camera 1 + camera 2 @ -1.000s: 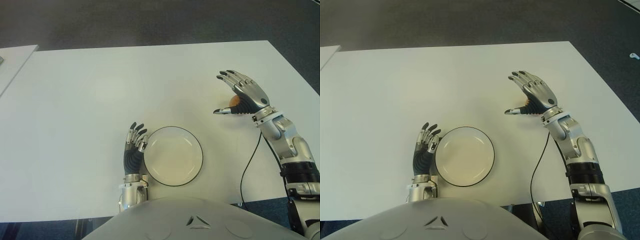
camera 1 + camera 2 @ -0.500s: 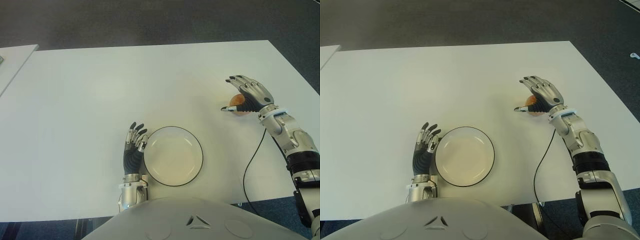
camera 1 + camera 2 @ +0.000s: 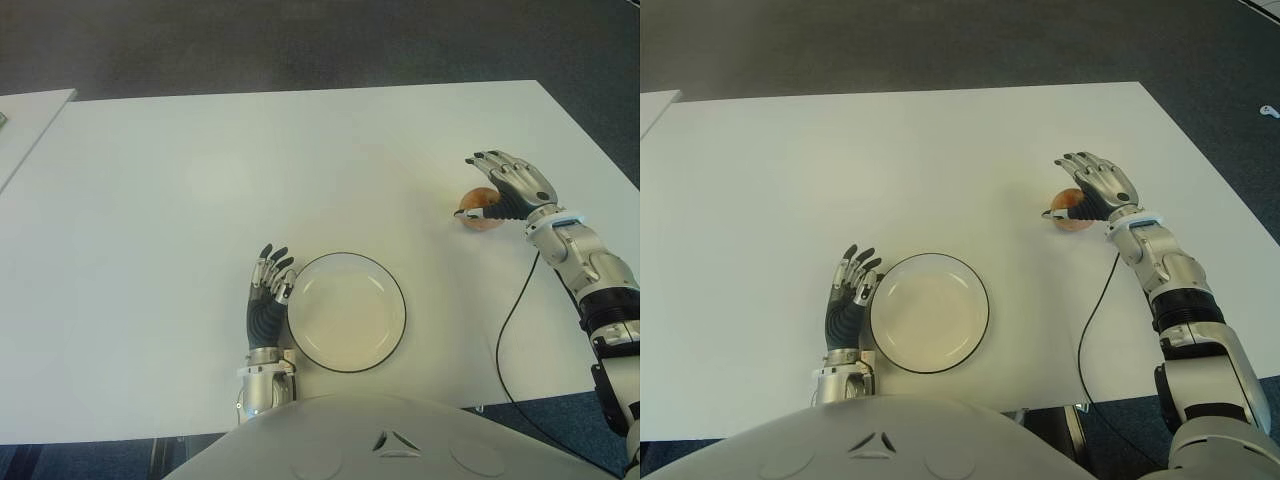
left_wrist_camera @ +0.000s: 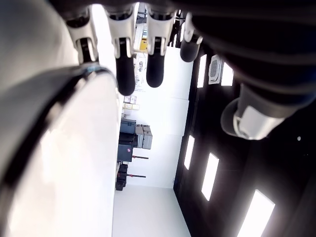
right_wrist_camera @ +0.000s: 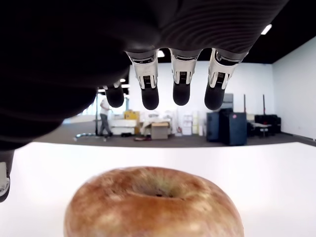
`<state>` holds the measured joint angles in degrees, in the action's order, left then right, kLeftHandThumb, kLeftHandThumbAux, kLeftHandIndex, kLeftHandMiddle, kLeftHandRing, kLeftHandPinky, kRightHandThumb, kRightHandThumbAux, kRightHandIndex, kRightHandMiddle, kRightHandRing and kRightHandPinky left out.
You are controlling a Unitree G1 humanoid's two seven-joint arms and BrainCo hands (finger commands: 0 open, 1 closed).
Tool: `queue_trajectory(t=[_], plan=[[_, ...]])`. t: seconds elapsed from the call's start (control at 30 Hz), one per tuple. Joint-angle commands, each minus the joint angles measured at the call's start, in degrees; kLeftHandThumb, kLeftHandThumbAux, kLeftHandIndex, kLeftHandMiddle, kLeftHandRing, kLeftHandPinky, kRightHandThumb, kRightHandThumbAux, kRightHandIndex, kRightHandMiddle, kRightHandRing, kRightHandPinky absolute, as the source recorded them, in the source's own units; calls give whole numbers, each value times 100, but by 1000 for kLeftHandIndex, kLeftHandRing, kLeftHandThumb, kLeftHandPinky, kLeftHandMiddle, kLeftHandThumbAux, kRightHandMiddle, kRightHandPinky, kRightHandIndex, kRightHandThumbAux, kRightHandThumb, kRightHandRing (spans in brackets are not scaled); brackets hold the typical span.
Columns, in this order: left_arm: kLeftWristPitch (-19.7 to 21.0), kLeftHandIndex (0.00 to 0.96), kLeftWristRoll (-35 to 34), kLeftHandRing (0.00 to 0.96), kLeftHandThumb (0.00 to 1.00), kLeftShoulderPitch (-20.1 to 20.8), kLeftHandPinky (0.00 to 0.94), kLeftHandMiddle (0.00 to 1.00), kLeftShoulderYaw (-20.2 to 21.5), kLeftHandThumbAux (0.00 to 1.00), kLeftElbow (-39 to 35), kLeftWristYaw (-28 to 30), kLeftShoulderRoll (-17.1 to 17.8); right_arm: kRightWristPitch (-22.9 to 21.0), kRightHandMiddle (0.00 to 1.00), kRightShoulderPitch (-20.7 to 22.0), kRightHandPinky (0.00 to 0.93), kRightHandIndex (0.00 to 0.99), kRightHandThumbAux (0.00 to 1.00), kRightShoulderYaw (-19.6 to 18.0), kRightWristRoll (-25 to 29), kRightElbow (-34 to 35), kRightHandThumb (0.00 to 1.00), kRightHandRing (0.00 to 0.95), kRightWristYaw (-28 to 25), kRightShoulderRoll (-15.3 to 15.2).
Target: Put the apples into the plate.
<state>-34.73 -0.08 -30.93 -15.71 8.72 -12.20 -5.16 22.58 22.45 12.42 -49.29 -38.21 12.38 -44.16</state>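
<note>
One reddish-brown apple [image 3: 485, 221] sits on the white table [image 3: 200, 180] at the right, seen close up in the right wrist view as the apple [image 5: 153, 202]. My right hand [image 3: 478, 188] arches over it, fingers spread above its top with a gap showing and the thumb low on its left side; it holds nothing. The white plate [image 3: 345, 312] with a dark rim lies near the front edge, with nothing in it. My left hand [image 3: 268, 292] shows just left of the plate, fingers relaxed and holding nothing.
A black cable [image 3: 510, 330] runs from my right wrist down over the table's front edge. A second table's corner [image 3: 30, 120] shows at the far left. Dark floor lies beyond the far edge. A person [image 5: 104, 116] stands far off in the room.
My right hand has moved right and lowered, from left of and above the apple to cupped over it. The left hand and plate have not moved.
</note>
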Motion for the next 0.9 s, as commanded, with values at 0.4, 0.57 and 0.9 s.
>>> queue_trajectory(t=[0.4, 0.57, 0.9], plan=[[300, 88, -13, 232, 168, -50, 279, 186, 111, 513, 362, 77, -182, -43, 0, 256, 0, 0, 438, 418, 33, -534, 231, 0, 285, -22], [251, 84, -14, 235, 166, -38, 292, 187, 121, 518, 375, 94, -202, -31, 0, 345, 0, 0, 432, 503, 57, -675, 219, 0, 268, -38], [217, 77, 81, 241, 158, -33, 322, 178, 151, 515, 442, 50, -194, 26, 0, 488, 6, 0, 438, 657, 77, -987, 213, 0, 370, -6]])
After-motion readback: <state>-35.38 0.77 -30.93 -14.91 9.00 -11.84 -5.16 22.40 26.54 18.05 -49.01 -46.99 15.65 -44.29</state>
